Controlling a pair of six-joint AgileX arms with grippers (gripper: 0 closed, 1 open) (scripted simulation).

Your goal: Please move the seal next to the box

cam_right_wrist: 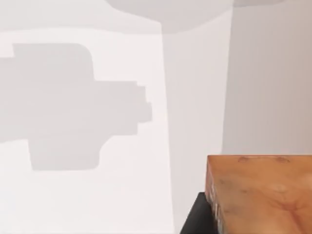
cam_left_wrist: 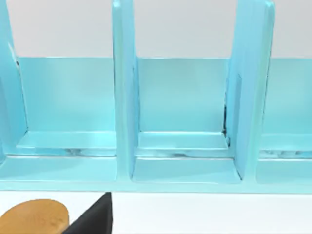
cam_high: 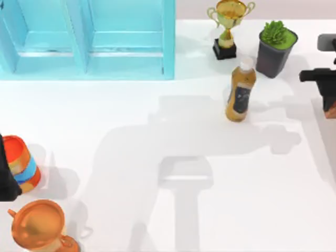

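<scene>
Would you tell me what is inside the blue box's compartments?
The box shows bare blue floors and back walls in the left wrist view; nothing sits in the middle compartment. The outer compartments are cut off at the picture's edges, so their far parts stay unseen.

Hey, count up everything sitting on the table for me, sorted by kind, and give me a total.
Blue shelf box: 1
Gold trophy: 1
Potted plant: 1
Amber bottle: 1
Striped orange cup: 1
Copper two-handled cup: 1
Reddish-brown seal, at the right pincer on the table's right edge: 1
Total: 7

bright overhead light (soft grey arm shadows)
</scene>
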